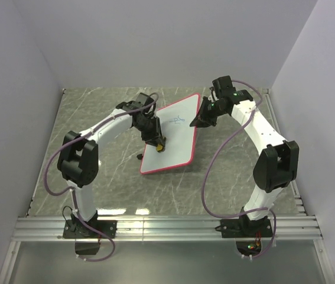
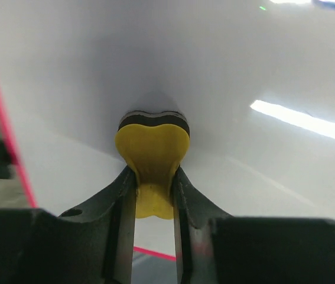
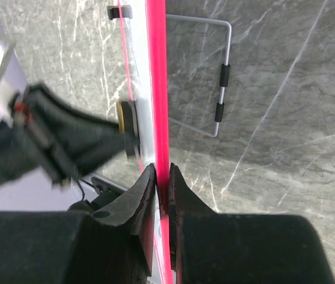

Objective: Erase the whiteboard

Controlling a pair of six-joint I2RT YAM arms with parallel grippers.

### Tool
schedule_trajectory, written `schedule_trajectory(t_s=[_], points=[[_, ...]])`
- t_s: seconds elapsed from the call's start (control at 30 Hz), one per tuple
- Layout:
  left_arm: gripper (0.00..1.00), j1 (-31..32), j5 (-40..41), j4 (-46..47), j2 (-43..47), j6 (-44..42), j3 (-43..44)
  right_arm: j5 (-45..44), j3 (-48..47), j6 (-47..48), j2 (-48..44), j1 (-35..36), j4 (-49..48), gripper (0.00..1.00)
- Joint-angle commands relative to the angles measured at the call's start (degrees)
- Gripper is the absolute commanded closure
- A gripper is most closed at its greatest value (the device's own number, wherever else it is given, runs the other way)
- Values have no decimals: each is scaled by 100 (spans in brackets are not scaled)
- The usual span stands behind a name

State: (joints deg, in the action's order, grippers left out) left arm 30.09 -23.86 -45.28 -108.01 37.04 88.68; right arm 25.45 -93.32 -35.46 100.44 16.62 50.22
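The whiteboard (image 1: 176, 139), white with a red-pink frame, stands tilted on the table middle, with a small blue scribble (image 1: 177, 120) near its upper part. My left gripper (image 1: 158, 144) is shut on a small yellow sponge (image 2: 152, 155) with a black pad, pressed against the white surface (image 2: 226, 71). My right gripper (image 1: 198, 122) is shut on the board's right red edge (image 3: 157, 106), holding it up. In the right wrist view the board shows edge-on, with the left gripper (image 3: 129, 131) and the sponge (image 3: 122, 117) pressed to its face.
A bent wire stand (image 3: 223, 83) with black sleeves lies on the grey marble table (image 1: 96, 118) behind the board. A black clip (image 3: 119, 11) sits at the board's far end. White walls enclose the table; a metal rail (image 1: 167, 228) runs along the near edge.
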Motion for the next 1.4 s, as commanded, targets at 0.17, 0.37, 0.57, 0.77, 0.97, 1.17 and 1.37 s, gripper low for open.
schedule_trajectory(t_s=[0.17,0.37,0.57,0.77,0.97,1.17,1.37], points=[[100,-64,795,-95,-958,-390,497,-137,85,-4,-394,113,-179,100],[100,-64,375,-631,-1845,-373,2904,-137,288,-31,-420,183,-249,100],[100,-3,-883,-184,-2032,-74,3270,-181,279,-40,-376,271,-223,100],[100,339,-1692,265,-1566,-100,3049,-181,262,-22,-271,315,-223,100],[100,358,-2061,616,-1399,58,3102,-207,112,22,-139,386,-135,100],[100,296,-1360,3,-1871,-258,3260,-260,42,118,-113,438,-12,100],[100,164,195,-789,-2750,-899,3462,-339,24,206,-174,465,163,100]])
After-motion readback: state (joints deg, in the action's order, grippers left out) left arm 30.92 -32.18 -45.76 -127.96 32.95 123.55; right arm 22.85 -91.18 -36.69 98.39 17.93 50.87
